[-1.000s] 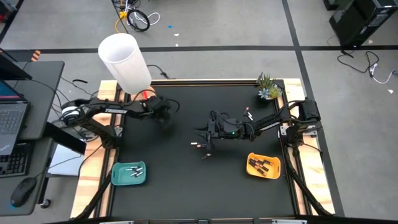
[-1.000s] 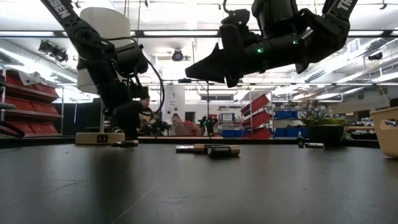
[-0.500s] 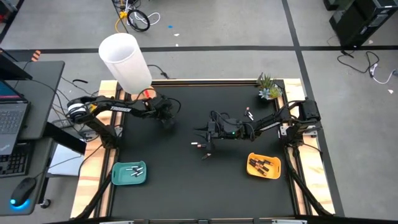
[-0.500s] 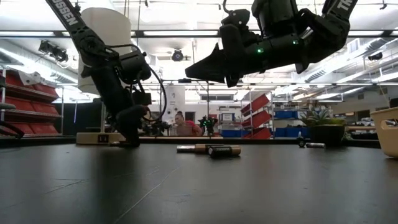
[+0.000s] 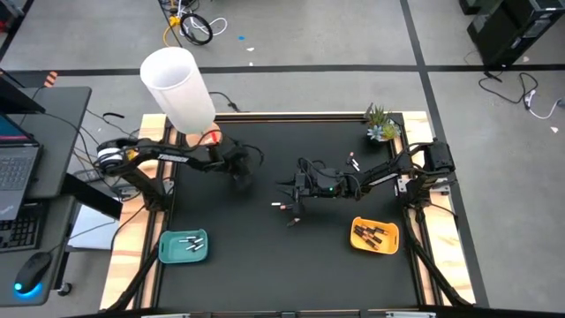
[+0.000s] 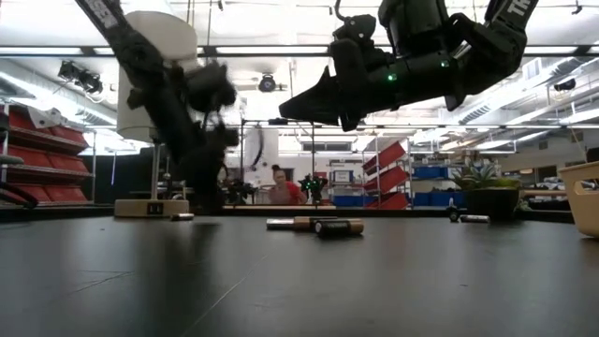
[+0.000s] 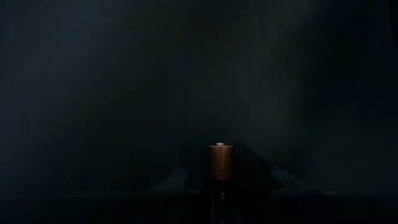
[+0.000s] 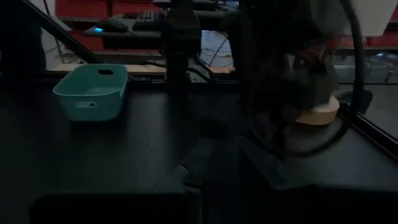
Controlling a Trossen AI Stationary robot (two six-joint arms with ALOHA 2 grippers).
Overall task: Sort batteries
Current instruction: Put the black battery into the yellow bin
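Observation:
My left gripper (image 5: 240,176) hovers low over the far left of the black table (image 5: 229,265), shut on a copper-ended battery (image 7: 221,160). In the low view it (image 6: 210,195) is blurred. A pale battery (image 6: 182,216) lies on the table beside it. My right gripper (image 5: 282,185) hangs shut above the table's middle (image 6: 285,106); nothing shows between its fingers. Two loose batteries (image 5: 281,205) (image 5: 292,221) lie below it on their sides; the low view shows one pale (image 6: 284,223) and one dark (image 6: 337,226). My left gripper pinches the battery between its two fingers (image 7: 186,180). The battery lies along the fingers, and its copper end (image 7: 221,151) sticks out past their tips. The fingers slant down at the table. Blur hides whether the battery is off the table.
A teal tray (image 5: 169,254) with pale batteries stands near left. An orange tray (image 5: 357,245) with dark ones stands near right. Another battery (image 5: 353,163) lies far right, by a small plant (image 5: 381,124). A tall white cylinder (image 5: 177,88) rises at the far left corner.
My left gripper has moved a little toward the table's middle and come slightly up off the surface, tipping as it went. The pale battery beside it has stayed on the table.

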